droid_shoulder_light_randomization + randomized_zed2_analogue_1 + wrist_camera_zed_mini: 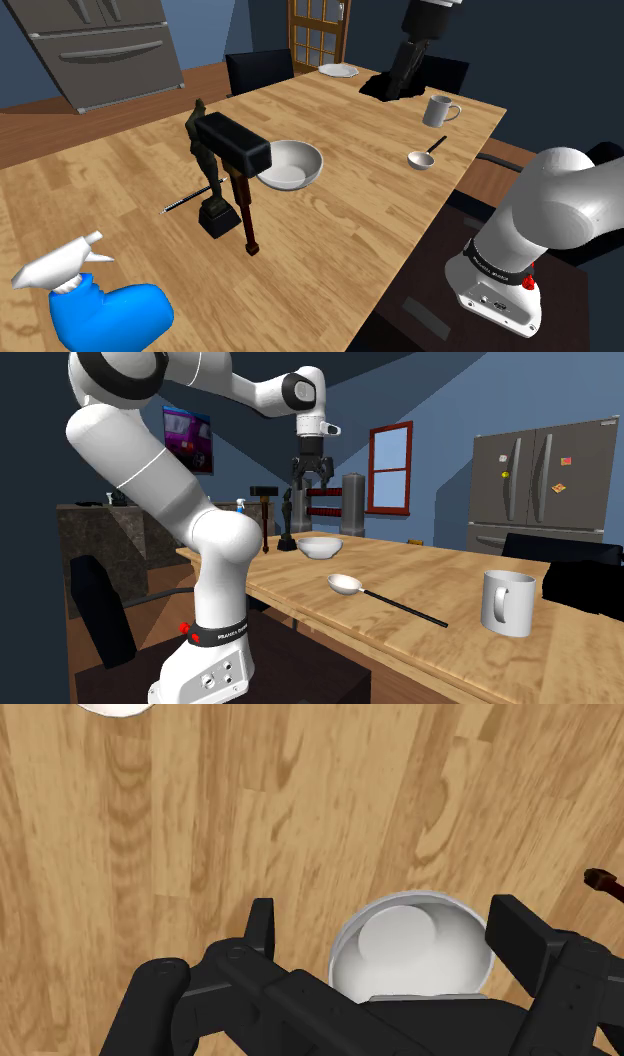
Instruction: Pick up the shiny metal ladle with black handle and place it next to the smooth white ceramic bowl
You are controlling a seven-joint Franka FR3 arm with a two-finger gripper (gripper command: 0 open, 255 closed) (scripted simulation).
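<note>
One white arm (565,200) rises off its dark stand (430,315) at the shoulder view's lower right, with a wooden table (350,235) alongside. Nearest on the table, at that view's lower left, is a blue spray bottle (112,315) with a white nozzle. Next in, a hammer (233,143) stands on its dark red handle, black head up, just beside a dark statuette (210,195) on a black base. A thin rod (186,203) lies by that base. Beyond the hammer sits the white bowl (292,165), upright. The gripper (312,485) hangs high over the bowl, pointing down. In the wrist view its fingers (262,926) stand apart, with the bowl far below between them: open, hand free. The ladle (421,159) lies flat on the table, well apart from the bowl, toward the table edge on the stand's side. It has a pale shiny scoop and a thin black handle aimed toward a white mug (438,110). It lies between bowl and mug, nearer the mug. Further on, a white plate (338,71) sits near the table's far end, with a dark chair (258,70) behind the table. Farthest back are a grey fridge (100,40) at the shoulder view's upper left and a wooden glazed door (320,30).
</note>
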